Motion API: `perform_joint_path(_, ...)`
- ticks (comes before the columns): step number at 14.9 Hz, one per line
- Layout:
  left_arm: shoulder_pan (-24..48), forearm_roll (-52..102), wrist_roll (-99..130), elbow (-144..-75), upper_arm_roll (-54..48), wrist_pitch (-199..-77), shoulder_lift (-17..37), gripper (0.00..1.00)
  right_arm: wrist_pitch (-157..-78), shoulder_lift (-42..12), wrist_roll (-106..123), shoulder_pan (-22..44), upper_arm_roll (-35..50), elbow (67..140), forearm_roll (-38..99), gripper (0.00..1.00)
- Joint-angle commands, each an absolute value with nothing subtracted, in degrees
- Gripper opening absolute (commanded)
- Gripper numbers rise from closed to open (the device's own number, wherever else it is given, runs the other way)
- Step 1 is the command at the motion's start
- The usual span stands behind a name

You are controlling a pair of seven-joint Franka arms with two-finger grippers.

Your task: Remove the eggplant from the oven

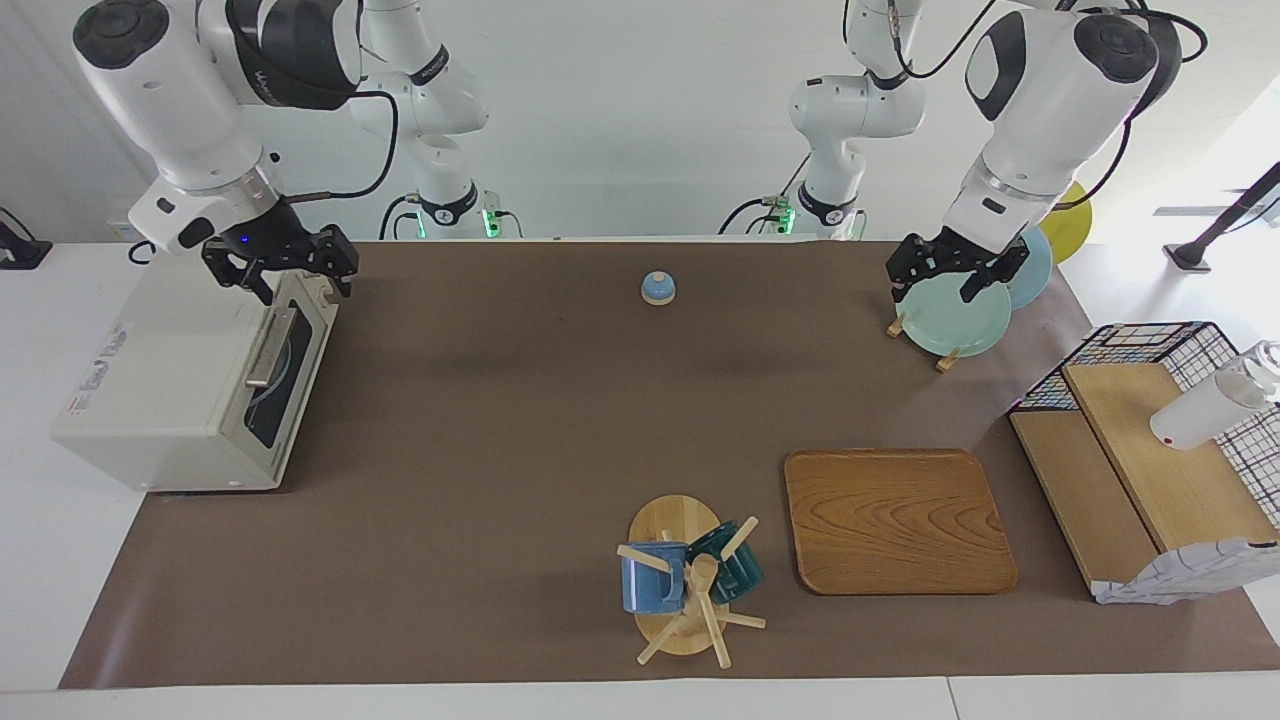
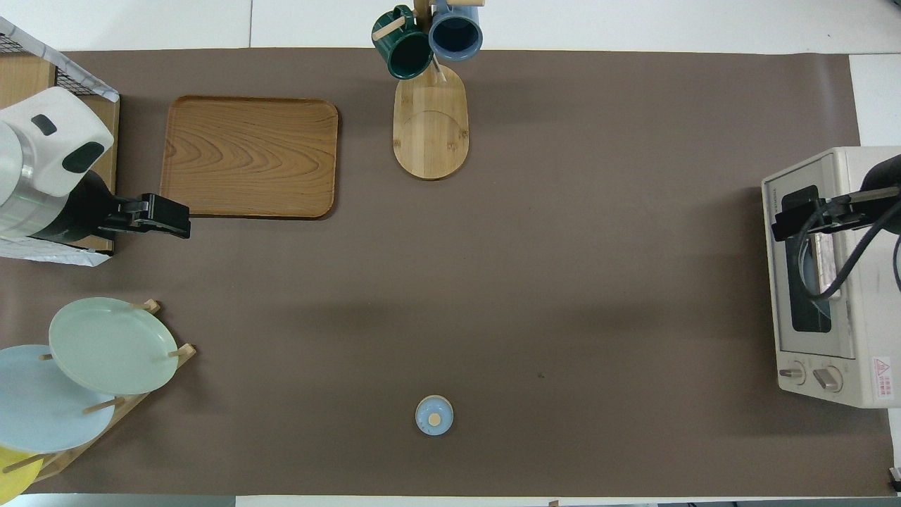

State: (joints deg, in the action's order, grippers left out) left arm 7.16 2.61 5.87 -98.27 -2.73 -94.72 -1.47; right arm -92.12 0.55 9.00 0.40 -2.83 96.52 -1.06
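The oven [image 1: 190, 390] stands at the right arm's end of the table [image 1: 500, 430], its door shut. The eggplant cannot be made out through the dark glass. A red warning label is seen by the knobs, unreadable. The right claw [image 1: 285, 270] hangs open over the oven's door; the left claw [image 1: 950, 275] hangs open near the plate rack [image 1: 945, 325].

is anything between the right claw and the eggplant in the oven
Yes: the oven's dark glass door is shut, so the boxy cream-white toaster oven stays closed. No eggplant can be made out through the glass. The right claw hangs open above the door's top edge, near the metal bar handle. The left claw, open, waits near the plate rack.
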Motion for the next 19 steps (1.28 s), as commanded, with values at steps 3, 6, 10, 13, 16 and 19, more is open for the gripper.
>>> perform_joint_path(3,6.6,1.5,5.9,-99.2,-3.3,-94.9,-2.7,1.00,-92.6,2.0,8.1,0.2,-2.6,98.3,-0.5,1.00)
perform_joint_path(6,6.6,1.5,5.9,-99.2,-3.3,-94.9,-2.7,1.00,-92.6,2.0,7.6,0.2,-2.6,98.3,-0.4,1.00)
perform_joint_path(10,6.6,1.5,5.9,-99.2,-3.2,-94.9,-2.7,1.00,-95.1,3.2,14.5,-0.7,-2.9,101.7,-0.4,0.00)
perform_joint_path(13,6.6,1.5,5.9,-99.2,-3.2,-94.9,-2.7,1.00,-100.8,5.9,14.5,-1.9,-3.3,109.2,-0.4,0.00)
perform_joint_path(16,6.6,1.5,5.9,-99.2,-3.3,-94.8,-2.7,1.00,-106.5,4.7,14.5,-3.7,-3.3,112.7,-3.5,0.00)
perform_joint_path(19,6.6,1.5,5.9,-99.2,-3.3,-94.8,-2.7,1.00,-108.4,3.3,12.1,-4.0,-3.3,112.8,-7.6,0.00)
